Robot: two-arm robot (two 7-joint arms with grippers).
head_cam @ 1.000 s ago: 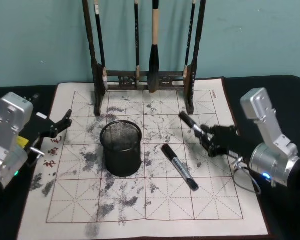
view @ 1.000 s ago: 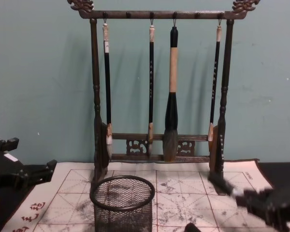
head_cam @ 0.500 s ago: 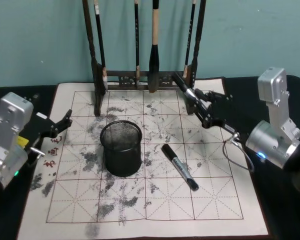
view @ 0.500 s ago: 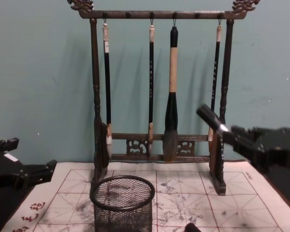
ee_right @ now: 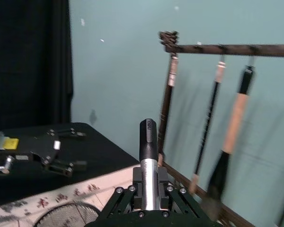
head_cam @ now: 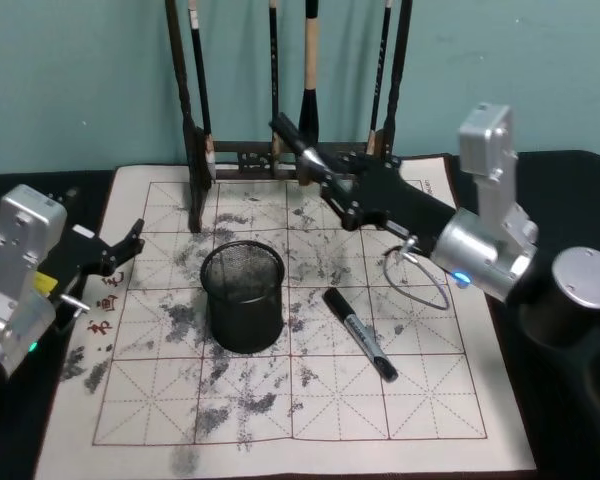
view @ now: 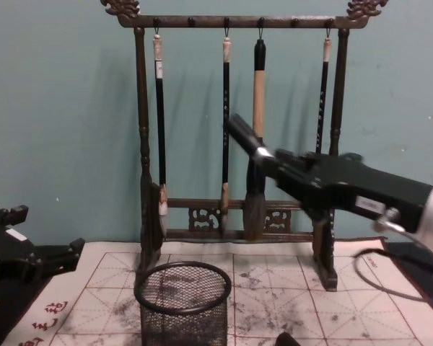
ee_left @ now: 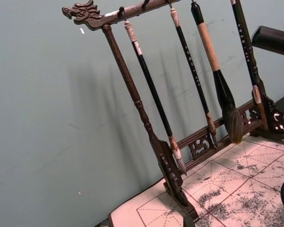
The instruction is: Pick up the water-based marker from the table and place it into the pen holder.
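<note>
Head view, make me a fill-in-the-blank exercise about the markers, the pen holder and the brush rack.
1. The right tool grips a ___ in the air, near the brush rack.
2. A second marker lies on the mat to the robot's ___ of the pen holder.
3. The brush rack carries ___ hanging brushes.
Missing words: marker; right; four.

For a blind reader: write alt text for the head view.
The right gripper holds a black marker aloft behind and right of the pen holder, near the brush rack. A second marker lies on the mat right of the holder; the left gripper sits open at the mat's left edge.
</note>
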